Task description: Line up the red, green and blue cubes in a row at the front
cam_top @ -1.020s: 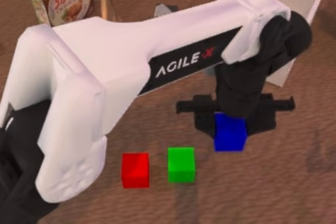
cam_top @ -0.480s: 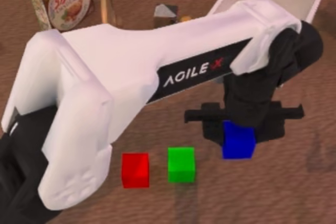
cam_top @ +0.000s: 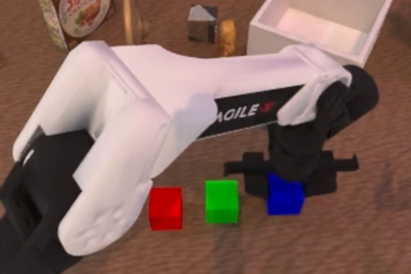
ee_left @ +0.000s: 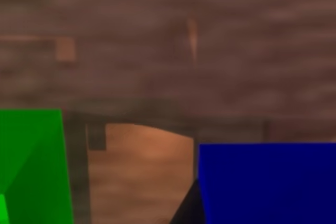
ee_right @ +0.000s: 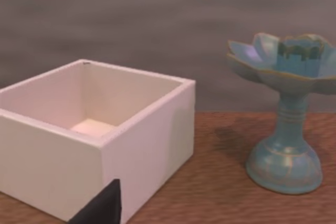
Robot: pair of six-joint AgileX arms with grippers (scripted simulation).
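Observation:
The red cube and the green cube sit side by side near the table's front edge. To the right of the green one is the blue cube, with my left gripper shut on it from above, low over the table. In the left wrist view the blue cube fills the near corner, with the green cube apart from it across a strip of table. My right gripper appears only as a dark tip in the right wrist view; that arm is outside the top view.
A white open box stands at the back right. Along the back are a biscuit box, a wooden disc, a grey-and-brown block and a small tan object. A blue-green pedestal dish stands beside the box.
My left arm has swung toward the front and lowered, bringing the blue cube down level with the green cube on its right. The red and green cubes stayed put.

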